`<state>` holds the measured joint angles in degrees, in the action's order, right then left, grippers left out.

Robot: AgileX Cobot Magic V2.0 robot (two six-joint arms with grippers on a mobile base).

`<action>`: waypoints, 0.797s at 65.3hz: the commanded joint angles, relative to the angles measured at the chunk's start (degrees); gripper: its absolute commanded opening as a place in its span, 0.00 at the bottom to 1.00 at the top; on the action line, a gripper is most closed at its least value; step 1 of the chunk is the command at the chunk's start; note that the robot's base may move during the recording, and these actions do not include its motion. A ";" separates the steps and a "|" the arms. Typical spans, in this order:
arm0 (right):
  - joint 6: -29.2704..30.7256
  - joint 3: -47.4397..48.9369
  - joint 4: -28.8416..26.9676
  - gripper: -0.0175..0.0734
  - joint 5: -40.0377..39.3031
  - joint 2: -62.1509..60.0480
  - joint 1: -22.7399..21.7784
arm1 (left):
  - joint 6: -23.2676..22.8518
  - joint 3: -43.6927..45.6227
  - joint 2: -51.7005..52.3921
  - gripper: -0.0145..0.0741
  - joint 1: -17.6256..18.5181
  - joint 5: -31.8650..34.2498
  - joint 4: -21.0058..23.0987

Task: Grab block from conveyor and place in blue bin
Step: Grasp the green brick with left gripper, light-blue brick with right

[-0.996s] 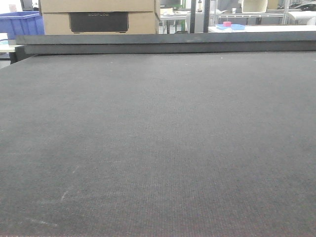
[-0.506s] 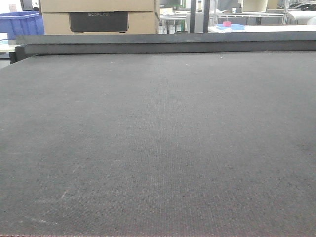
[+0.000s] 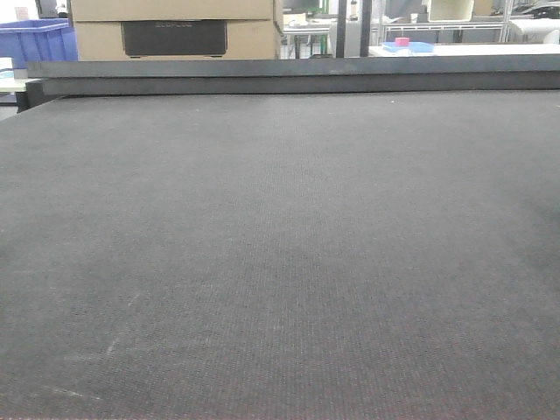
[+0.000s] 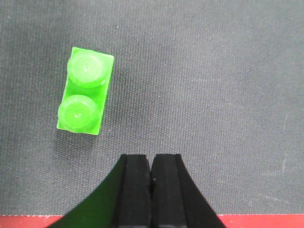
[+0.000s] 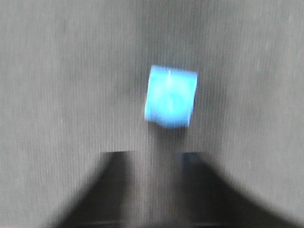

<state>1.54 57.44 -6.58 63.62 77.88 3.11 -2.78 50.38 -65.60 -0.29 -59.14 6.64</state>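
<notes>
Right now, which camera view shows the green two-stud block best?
The left wrist view: the green block lies sharp and whole on the conveyor, both studs up, near the shut left pincer. The front view shows the conveyor but not this block. The right wrist view shows only a blurred blue block.

Conveyor (image 3: 280,245): dark grey belt, fine woven cloth-like texture, matt; pale scuffs near left. Red edge (image 4: 266,221): smooth, flat colour. Far rail (image 3: 297,79): dark, smooth, matt. Green block (image 4: 85,97): smooth plastic, slightly translucent, soft sheen on studs. Blue block (image 5: 171,97): plastic look, smooth; blurred, finish unclear. Left gripper (image 4: 151,159) pads (image 4: 135,187): black, matt, rubber-like. Right gripper (image 5: 156,156): dark, blurred, material unclear. Far left: cardboard box (image 3: 175,10), brown, matt; blue crate (image 3: 35,42), smooth plastic.
</notes>
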 commanded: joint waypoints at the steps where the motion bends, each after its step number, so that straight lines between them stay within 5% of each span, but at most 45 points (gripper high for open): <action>1: -0.41 1.99 0.27 0.64 -0.54 2.54 -0.08 | -0.32 0.65 0.00 0.04 0.14 -0.11 0.79; 33: -1.98 1.78 1.38 0.66 -7.48 14.98 -0.08 | -0.32 0.65 0.01 0.04 0.14 -0.26 0.79; 52: -4.65 1.78 4.25 0.40 -6.74 15.76 -0.08 | -4.94 0.65 0.01 0.04 0.14 0.22 0.68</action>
<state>-2.65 58.90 -3.50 56.35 93.59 3.11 -5.87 50.55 -65.60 -0.29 -59.38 6.79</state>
